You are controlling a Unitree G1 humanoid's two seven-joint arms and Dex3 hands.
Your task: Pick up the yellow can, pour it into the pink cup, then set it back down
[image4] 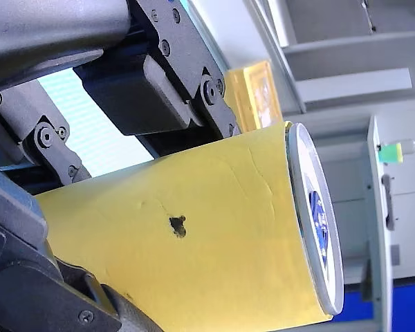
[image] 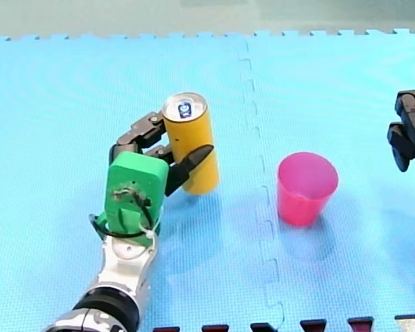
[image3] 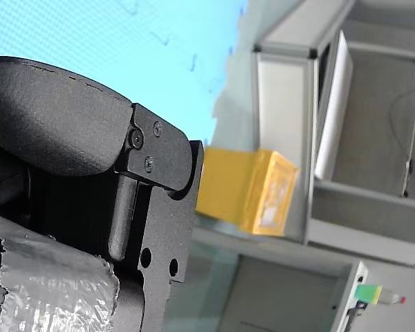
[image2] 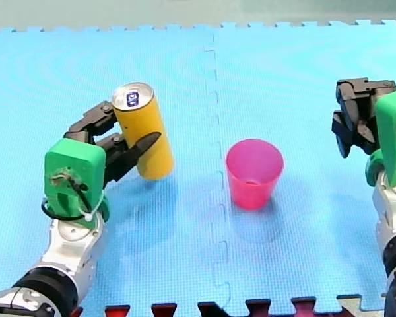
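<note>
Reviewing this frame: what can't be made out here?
Whether the yellow can is opened: top too small in head views, edge-on in second wrist view.
Left hand contact on the can's far side: hidden by the can, head views.
Right hand: cut off by first head view's right edge.

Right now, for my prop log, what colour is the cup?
The cup is pink; the second head view shows it best.

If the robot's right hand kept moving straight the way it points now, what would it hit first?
Likely nothing on the mat. The right hand points forward across the blue mat, and its line seems to pass clear of the can and the pink cup, though depth is unclear.
</note>
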